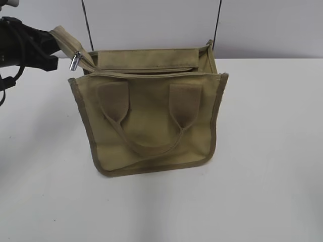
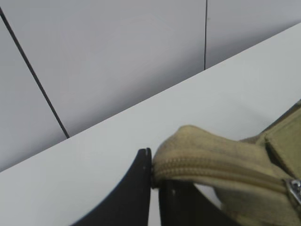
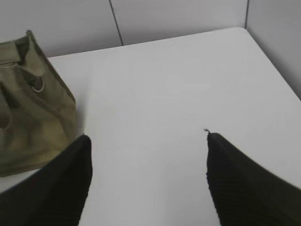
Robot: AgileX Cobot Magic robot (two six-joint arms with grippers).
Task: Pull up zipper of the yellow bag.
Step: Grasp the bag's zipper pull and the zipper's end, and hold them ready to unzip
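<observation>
The yellow bag (image 1: 151, 126) stands upright on the white table, two loop handles on its front. Its zipper (image 1: 146, 72) runs along the top panel and ends in a loose tape tail at the upper left. The grey metal pull (image 1: 74, 60) hangs at that left end. My left gripper (image 1: 53, 48) is shut on the zipper's tape tail (image 2: 207, 162), just left of the pull (image 2: 295, 187). My right gripper (image 3: 148, 141) is open and empty over bare table, to the right of the bag (image 3: 33, 108); it does not show in the exterior view.
A grey wall with dark vertical seams (image 1: 87, 25) stands right behind the bag. The table's back right corner (image 3: 244, 29) shows in the right wrist view. White tabletop (image 1: 267, 176) spreads in front and to the right of the bag.
</observation>
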